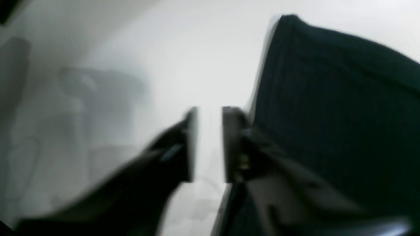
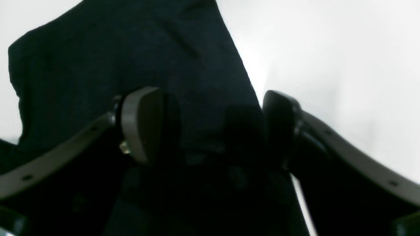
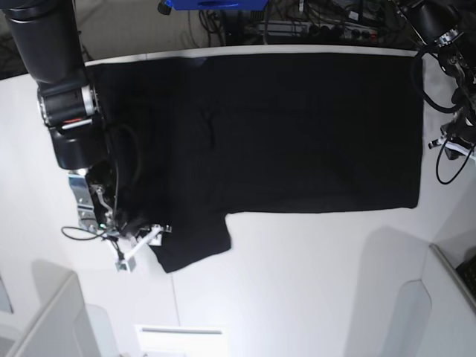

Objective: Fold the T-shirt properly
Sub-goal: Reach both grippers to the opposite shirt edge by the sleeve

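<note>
The black T-shirt (image 3: 297,134) lies flat on the white table (image 3: 312,282), plain side up, with one sleeve (image 3: 193,242) sticking out toward the front left. No print shows. My right gripper (image 3: 137,245) is at that sleeve's left edge. In the right wrist view it (image 2: 210,124) is wide open, with black cloth (image 2: 131,49) under and between its jaws. My left gripper (image 1: 210,144) is blurred, with its jaws a little apart and only white table between them. The shirt's edge (image 1: 328,98) is just to its right. In the base view that arm (image 3: 446,37) is at the far right.
Cables and a power strip (image 3: 312,30) run along the table's back edge. A blue object (image 3: 212,4) sits behind them. Grey-white raised panels stand at the front left (image 3: 52,320) and front right (image 3: 439,297). Loose cables (image 3: 446,160) hang by the shirt's right edge.
</note>
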`<state>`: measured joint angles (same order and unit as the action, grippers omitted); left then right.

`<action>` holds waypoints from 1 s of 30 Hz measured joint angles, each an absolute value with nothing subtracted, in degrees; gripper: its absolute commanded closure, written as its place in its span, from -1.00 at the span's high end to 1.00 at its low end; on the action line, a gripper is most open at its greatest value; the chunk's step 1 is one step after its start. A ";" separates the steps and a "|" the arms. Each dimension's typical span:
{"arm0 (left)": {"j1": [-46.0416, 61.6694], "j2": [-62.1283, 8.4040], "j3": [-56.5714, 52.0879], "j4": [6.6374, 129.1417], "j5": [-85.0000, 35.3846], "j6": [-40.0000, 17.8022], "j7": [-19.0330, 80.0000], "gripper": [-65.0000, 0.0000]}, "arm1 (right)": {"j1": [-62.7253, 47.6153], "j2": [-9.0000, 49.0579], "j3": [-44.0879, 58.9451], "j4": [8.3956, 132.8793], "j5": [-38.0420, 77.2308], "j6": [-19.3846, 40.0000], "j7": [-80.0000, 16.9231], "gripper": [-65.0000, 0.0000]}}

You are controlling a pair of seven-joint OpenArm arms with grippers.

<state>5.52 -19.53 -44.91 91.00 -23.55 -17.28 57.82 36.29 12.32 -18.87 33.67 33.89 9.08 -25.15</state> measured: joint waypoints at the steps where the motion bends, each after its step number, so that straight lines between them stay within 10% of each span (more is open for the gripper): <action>1: 4.82 -19.46 -44.93 89.93 -23.18 -17.23 58.08 -0.15 | 36.27 12.43 -18.87 33.67 33.91 9.08 -25.19 -0.07; 6: 0.49 -20.78 -44.71 83.22 -23.33 -17.21 58.02 0.58 | 36.12 12.40 -18.87 33.63 34.15 9.08 -25.87 -1.00; 30: -20.60 -24.21 -24.75 47.68 -22.74 -16.78 38.44 0.71 | 35.86 12.34 -18.85 33.63 34.74 9.10 -25.87 -1.00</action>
